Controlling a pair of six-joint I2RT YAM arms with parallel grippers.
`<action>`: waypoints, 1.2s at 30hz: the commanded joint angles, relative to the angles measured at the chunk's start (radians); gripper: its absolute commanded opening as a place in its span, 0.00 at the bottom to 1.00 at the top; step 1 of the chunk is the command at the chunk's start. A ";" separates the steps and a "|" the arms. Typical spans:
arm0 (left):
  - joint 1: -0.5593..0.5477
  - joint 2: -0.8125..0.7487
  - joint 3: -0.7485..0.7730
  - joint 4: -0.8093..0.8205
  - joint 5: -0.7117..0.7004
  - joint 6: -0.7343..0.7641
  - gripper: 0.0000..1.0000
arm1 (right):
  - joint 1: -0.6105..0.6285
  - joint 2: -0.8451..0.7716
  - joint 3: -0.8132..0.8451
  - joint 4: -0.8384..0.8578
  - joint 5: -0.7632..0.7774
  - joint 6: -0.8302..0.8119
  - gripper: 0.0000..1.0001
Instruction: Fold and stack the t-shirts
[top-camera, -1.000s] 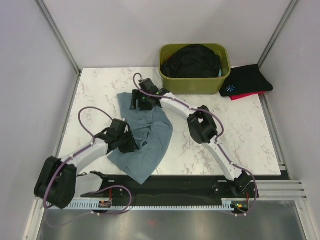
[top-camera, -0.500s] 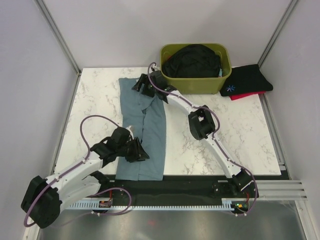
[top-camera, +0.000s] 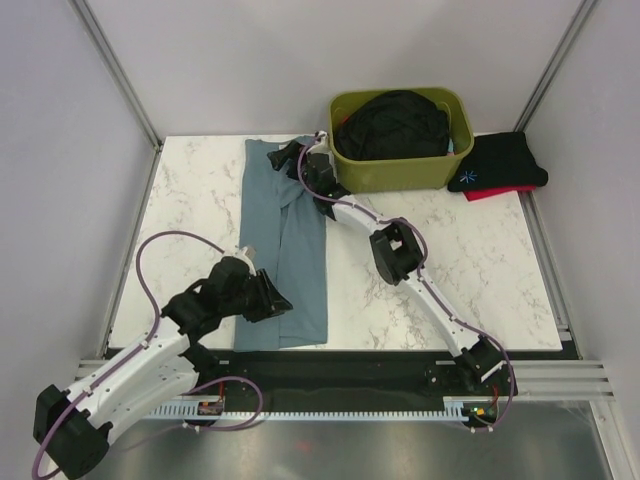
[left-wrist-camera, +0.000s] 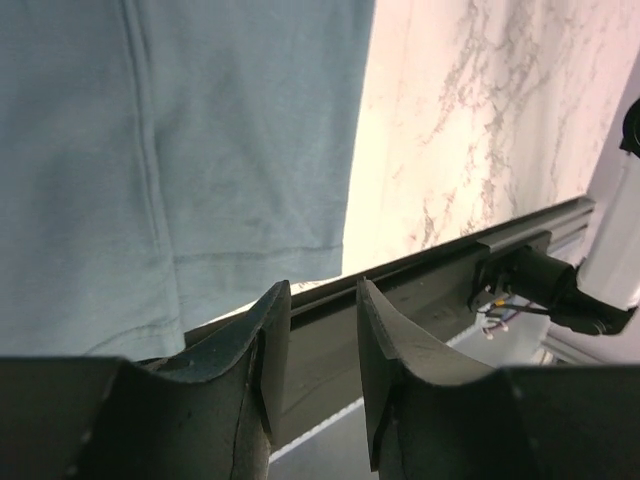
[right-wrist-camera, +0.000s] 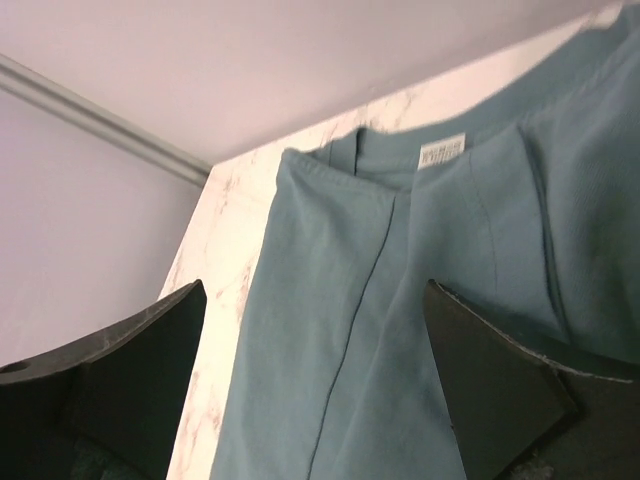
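The dusty teal-blue t-shirt (top-camera: 285, 240) lies flat as a long folded strip from the table's far edge to its near edge. My left gripper (top-camera: 285, 303) is at the shirt's near hem (left-wrist-camera: 200, 180); its jaws are slightly apart with nothing between them (left-wrist-camera: 320, 290). My right gripper (top-camera: 283, 158) hovers wide open over the collar end (right-wrist-camera: 400, 200), where a white label (right-wrist-camera: 443, 152) shows. A black t-shirt (top-camera: 390, 122) fills the olive-green bin (top-camera: 400, 172). A folded black t-shirt with blue print (top-camera: 500, 162) lies on a red one (top-camera: 495, 191) at the far right.
The bin stands at the back, right of the teal shirt, close to my right arm's wrist. The black rail of the near table edge (left-wrist-camera: 440, 265) runs just beyond the shirt's hem. Grey walls close in the left, far and right sides.
The teal shirt went from a skewed, wrinkled strip to a straight flat strip. My right gripper moved to the far edge, my left pulled toward the near edge. The bin shifted slightly right.
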 joint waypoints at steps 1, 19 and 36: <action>-0.004 -0.009 0.034 -0.030 -0.090 0.008 0.40 | -0.034 0.029 0.046 0.179 0.163 -0.128 0.98; -0.004 -0.012 0.184 -0.214 -0.402 0.073 0.42 | 0.087 -0.967 -0.888 0.140 -0.058 -0.293 0.98; -0.047 0.063 0.098 -0.392 -0.569 -0.160 0.45 | 0.663 -1.693 -1.841 -0.723 0.172 0.127 0.80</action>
